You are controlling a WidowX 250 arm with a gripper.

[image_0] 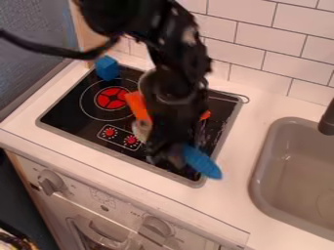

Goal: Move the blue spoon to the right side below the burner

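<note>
"Where's the spoon [201,161] got to?"

"Down at the hand's [168,155] tip. Take the stove [55,124] as a clock, twelve farthest from us: spoon's between four and five, blue end slanting out that same way, tip across the rim as I see it."

"Has the hand got hold of it?"

"Can't tell. They overlap from here, and it's too blurred to say how wide the hand is, or what it grips. It hangs near four o'clock."

"And the rest?"

"Lit burner [112,98] between ten and eleven, blue block [106,68] at eleven. Red knobs [120,136] round seven. There's a pot [147,88] near twelve, partly behind the arm [179,53]."

"That orange thing [137,107]?"

"Near the middle, partly hidden too. Sink's [260,172] set in the counter [229,195], well off at four, tap [327,120] on its far side."
</note>
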